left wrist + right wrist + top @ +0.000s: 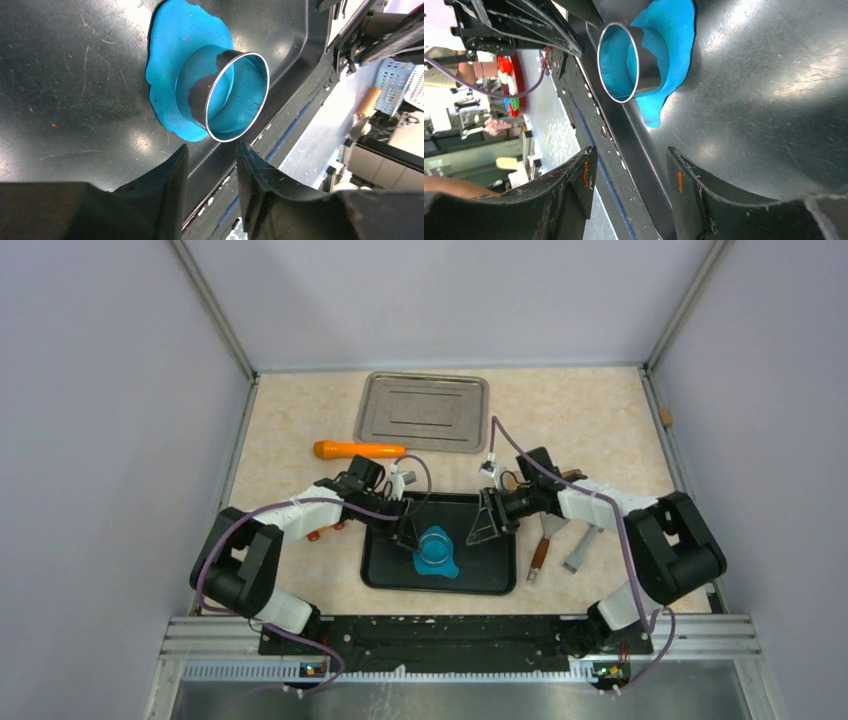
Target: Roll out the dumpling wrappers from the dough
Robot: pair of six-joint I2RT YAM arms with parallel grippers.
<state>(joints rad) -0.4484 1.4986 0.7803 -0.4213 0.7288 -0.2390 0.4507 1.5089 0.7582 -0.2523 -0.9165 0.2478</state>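
On the black tray [385, 575] at mid-counter, the dough [440, 568] lies as a flat, wavy-edged blue sheet, a little toward 6 o'clock of the tray's centre. A steel ring [435, 540] stands upright on the sheet, nearer its 12 o'clock side, and both wrist views show blue filling the ring's floor.

The left claw [408, 532] hangs at the ring's 9 o'clock and the right claw [483, 528] at its 2 o'clock. Each is near the ring but not touching it. Both claws stand about half open with nothing between the fingers; the ring stands on its own. An orange pin [358, 450] lies off the tray at 11 o'clock, and a steel pan [422, 412] sits at 12 o'clock.

The step in hand looks like cutting: the sheet seems rolled flat and the ring is set to stamp out one wrapper. No separate wrapper shows anywhere. Whether the ring has bitten right through cannot be told.

The next move probably calls for both claws to take the ring's thin wall and press or twist it. It should then lift straight up, so the soft sheet neither rises nor tears. The disc may stick inside the ring.
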